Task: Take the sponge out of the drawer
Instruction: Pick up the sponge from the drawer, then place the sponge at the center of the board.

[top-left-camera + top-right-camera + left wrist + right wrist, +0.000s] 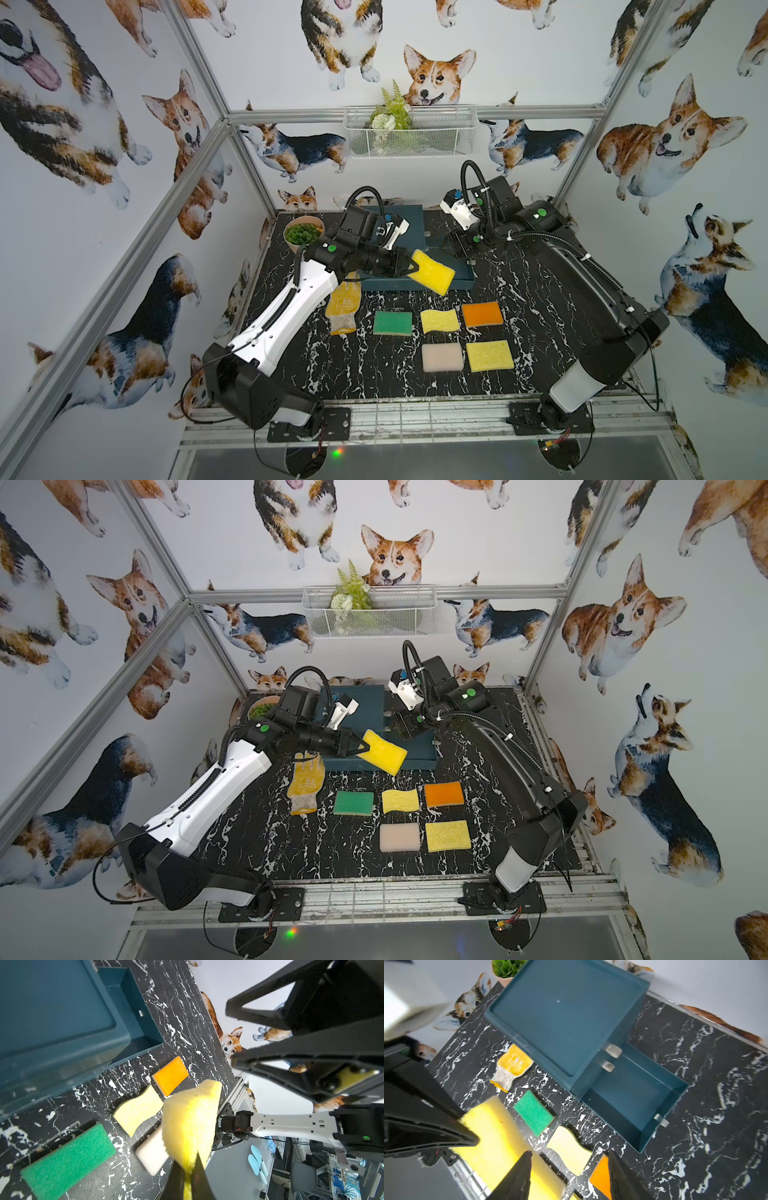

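Note:
A yellow sponge [432,272] [384,752] hangs tilted in the air over the front of the open dark teal drawer [395,284] [679,1088]. My left gripper [411,268] [188,1165] is shut on one end of that sponge [189,1122], squeezing it thin between the jaws. My right gripper [451,249] [569,1153] stands open just past the sponge's [492,1140] other end, above the drawer. Its jaws are spread and hold nothing. In the right wrist view the drawer's inside shows bare.
On the black marble table in front of the drawer lie green [392,323], wavy yellow [439,321], orange [483,314], pale pink [442,356] and yellow [489,355] sponges. A yellow glove [343,309] lies to their left. A potted plant [303,232] stands back left.

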You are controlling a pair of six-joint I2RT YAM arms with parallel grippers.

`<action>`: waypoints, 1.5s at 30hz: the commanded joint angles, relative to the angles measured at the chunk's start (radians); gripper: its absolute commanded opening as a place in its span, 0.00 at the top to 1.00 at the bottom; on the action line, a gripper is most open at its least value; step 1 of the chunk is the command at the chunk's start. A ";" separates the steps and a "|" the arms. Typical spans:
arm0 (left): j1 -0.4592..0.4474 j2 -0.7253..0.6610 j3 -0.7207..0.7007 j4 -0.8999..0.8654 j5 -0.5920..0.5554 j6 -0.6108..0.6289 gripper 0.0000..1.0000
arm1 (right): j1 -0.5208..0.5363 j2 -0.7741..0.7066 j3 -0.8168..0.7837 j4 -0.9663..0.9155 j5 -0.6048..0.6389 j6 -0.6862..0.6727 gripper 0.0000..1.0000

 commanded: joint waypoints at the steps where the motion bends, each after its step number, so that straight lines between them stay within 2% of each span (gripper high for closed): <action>1: -0.001 -0.079 -0.090 0.055 -0.084 -0.107 1.00 | -0.008 -0.061 -0.077 0.166 0.159 0.086 0.31; 4: -0.002 -0.167 -0.200 0.055 -0.129 -0.170 1.00 | -0.029 -0.124 -0.164 0.231 0.206 0.126 0.25; 12: -0.004 -0.421 -0.544 0.128 -0.220 -0.391 1.00 | -0.125 -0.243 -0.341 0.323 0.198 0.235 0.21; 16: -0.007 -0.531 -0.726 0.182 -0.259 -0.502 1.00 | -0.131 -0.259 -0.370 0.302 0.217 0.232 0.20; 23: -0.023 -0.626 -0.897 0.236 -0.264 -0.591 1.00 | -0.133 -0.272 -0.376 0.276 0.223 0.223 0.20; 30: -0.089 -0.610 -0.991 0.269 -0.281 -0.621 1.00 | -0.135 -0.312 -0.430 0.272 0.237 0.238 0.20; 37: -0.089 -0.609 -1.051 0.285 -0.282 -0.632 1.00 | -0.135 -0.340 -0.459 0.268 0.265 0.256 0.20; 45: -0.090 -0.587 -1.040 0.263 -0.285 -0.600 0.72 | -0.136 -0.349 -0.466 0.268 0.289 0.272 0.20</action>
